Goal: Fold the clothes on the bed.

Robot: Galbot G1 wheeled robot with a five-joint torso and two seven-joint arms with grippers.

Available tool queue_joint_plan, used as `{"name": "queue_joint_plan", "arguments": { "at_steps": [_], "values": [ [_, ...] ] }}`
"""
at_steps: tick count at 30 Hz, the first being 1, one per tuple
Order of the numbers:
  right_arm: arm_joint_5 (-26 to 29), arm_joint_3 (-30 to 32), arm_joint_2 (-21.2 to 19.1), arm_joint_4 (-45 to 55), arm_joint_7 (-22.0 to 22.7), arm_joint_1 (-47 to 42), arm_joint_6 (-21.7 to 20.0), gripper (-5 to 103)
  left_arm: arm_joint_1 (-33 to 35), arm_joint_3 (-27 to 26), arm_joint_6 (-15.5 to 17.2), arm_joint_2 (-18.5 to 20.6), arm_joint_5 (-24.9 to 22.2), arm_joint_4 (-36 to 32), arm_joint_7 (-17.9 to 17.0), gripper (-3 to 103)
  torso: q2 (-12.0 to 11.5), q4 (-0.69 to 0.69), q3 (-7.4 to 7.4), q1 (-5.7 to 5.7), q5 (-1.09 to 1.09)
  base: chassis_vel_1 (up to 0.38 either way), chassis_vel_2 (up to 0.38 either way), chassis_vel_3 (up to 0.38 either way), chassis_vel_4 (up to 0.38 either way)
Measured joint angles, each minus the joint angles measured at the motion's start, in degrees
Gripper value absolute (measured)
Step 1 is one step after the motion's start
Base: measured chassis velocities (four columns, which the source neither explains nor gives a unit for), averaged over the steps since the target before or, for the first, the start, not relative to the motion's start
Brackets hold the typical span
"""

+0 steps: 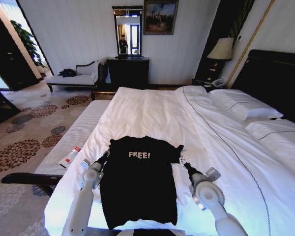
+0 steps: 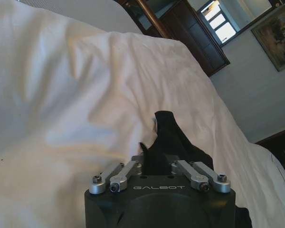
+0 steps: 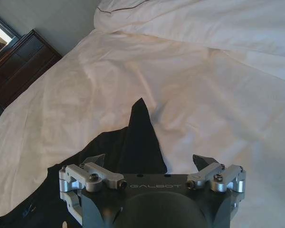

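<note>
Both grippers sit at my shirt's point(image 1: 137, 184) sleeves: left point(image 2: 156, 164) probably pinching cloth, right point(image 3: 149, 164) open; lift evenly.

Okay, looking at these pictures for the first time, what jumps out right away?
A black T-shirt with white FREE! lettering lies flat at the near end of the big white bed. The left end effector pinches its left sleeve; the right end effector is open at its right sleeve.

Head high; wrists near bed point(image 1: 152, 113)
</note>
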Motion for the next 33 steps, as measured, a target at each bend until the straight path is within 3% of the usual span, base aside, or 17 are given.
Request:
{"name": "queue_joint_plan", "arguments": {
  "at_steps": [3,5,8,14,19,33],
  "values": [
    [0.0,0.1,-0.1,0.0,0.0,0.0,0.0,100,0.0,0.1,0.0,-0.1,0.3,0.1,0.1,16,0.0,0.00,0.00,0.00,0.00,0.000,0.000,0.000,0.000],
    [-0.1,0.1,-0.1,-0.2,0.0,0.0,0.1,100,-0.1,0.2,0.0,-0.1,0.4,0.3,0.3,6,0.0,0.00,0.00,0.00,0.00,0.000,0.000,0.000,0.000],
    [-0.1,0.2,-0.1,-0.5,0.0,0.0,0.2,100,-0.3,0.3,-0.1,0.2,0.5,0.5,0.8,1,0.0,-0.01,0.00,0.00,0.00,0.000,0.000,0.000,0.000],
    [-0.1,0.2,0.3,-0.9,0.0,0.3,0.2,100,-1.1,-0.5,-0.2,2.4,0.7,0.7,1.4,0,0.0,-0.01,0.00,0.00,0.00,0.000,0.000,0.000,0.000],
    [-0.1,-0.1,0.5,-1.8,-0.1,1.2,0.2,100,-2.8,-3.1,-0.4,6.4,-0.2,2.3,1.6,0,0.0,0.00,0.00,0.00,0.00,0.000,0.000,0.000,0.000],
    [-0.3,-0.2,0.6,-2.2,-0.1,1.0,0.4,100,-7.6,-5.1,-1.2,9.2,2.0,9.4,2.9,0,0.0,0.00,0.00,0.00,-0.01,0.000,0.000,0.000,0.000]
  ]
}}
